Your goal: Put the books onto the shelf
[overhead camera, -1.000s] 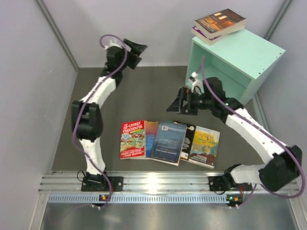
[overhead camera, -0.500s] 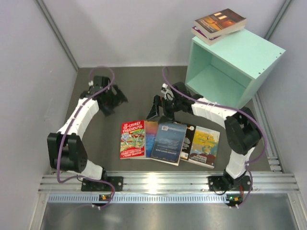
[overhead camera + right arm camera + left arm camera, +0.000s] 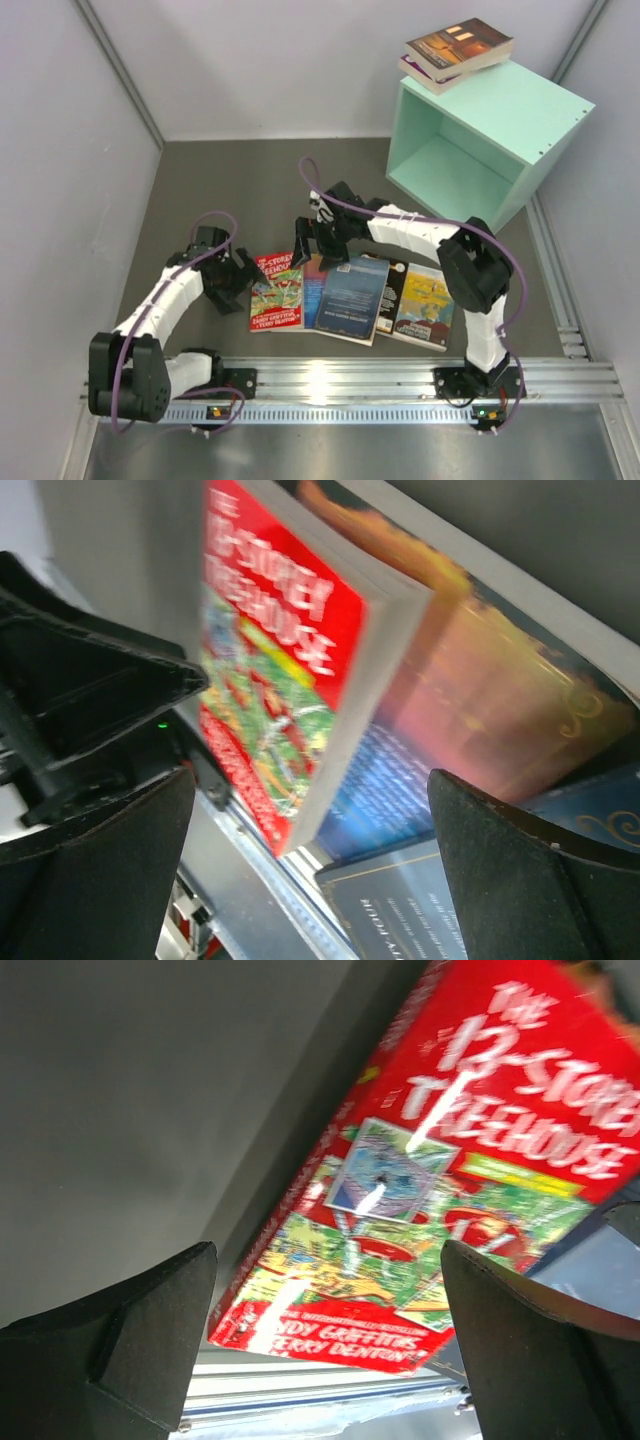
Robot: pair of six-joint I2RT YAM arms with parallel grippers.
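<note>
red cartoon book [image 3: 277, 300] lies flat and face up on the counter [image 3: 200, 190], at the left end of a fanned row. its right edge rests over a blue-orange book [image 3: 317, 285]; further right come a dark blue book [image 3: 352, 298], a black book [image 3: 394, 292] and a yellow book [image 3: 428, 303], all overlapping. left arm [image 3: 165, 300] reaches in low from the left, and the left jaws are spread wide at the red book's left edge. in the left wrist view the cover fills the gap between the two dark fingers [image 3: 140, 1345] (contact with the book: cannot tell). right arm [image 3: 410, 230] bends in from the right. the right jaws, also spread wide, sit at the far edge of the red and blue-orange books, and the right wrist view shows the red book's corner between its fingers [image 3: 90, 880]. neither pair pinches anything. well apart, at the far right, stands the mint-green shelf [image 3: 520, 110], open face toward the arms, with a brown book [image 3: 460, 42] stacked on a purple book [image 3: 428, 74] on its top. an aluminium rail [image 3: 330, 385] runs along the near edge.
</note>
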